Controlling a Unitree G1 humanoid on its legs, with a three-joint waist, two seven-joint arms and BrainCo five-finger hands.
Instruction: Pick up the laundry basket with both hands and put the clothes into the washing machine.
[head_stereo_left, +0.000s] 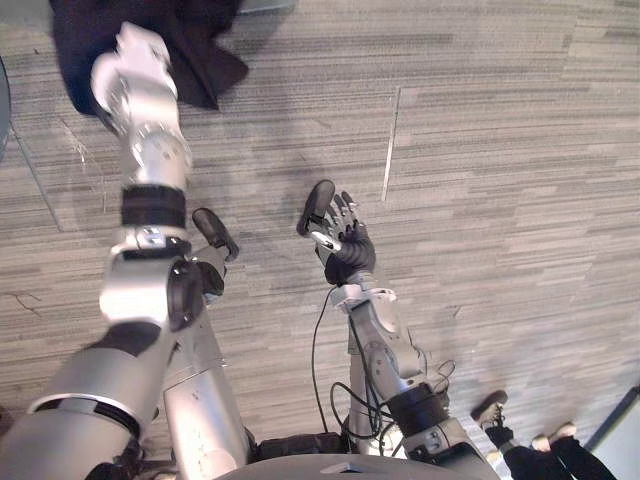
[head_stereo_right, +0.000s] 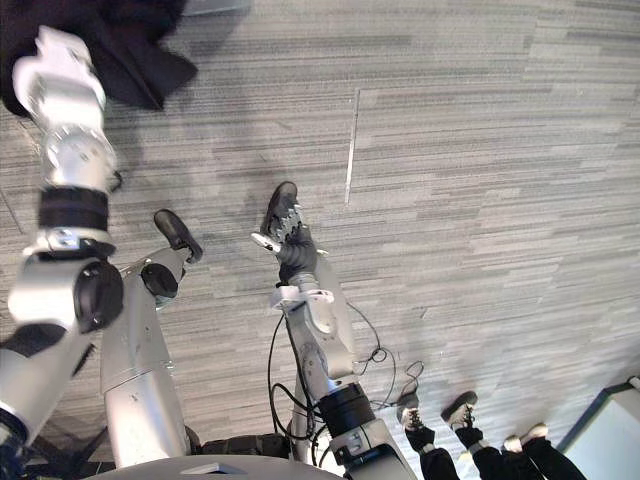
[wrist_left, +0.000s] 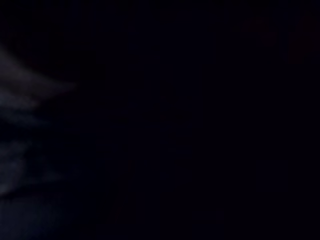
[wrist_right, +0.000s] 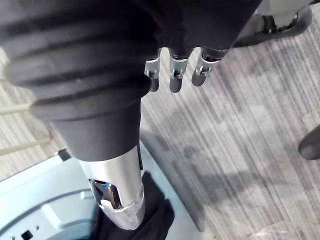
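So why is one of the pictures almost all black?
Left wrist view: nearly all black with one faint grey smear, probably because that camera is pushed into the dark clothes, where the left arm reaches. Eye views: unevenly lit, with pale glare on the floor. Right wrist view: bright enough to see the open right hand plainly.

The left arm and right arm are rounded silver-grey shells with black bands at the joints. The right hand has a dark ribbed cover and silver, dark-tipped fingers.
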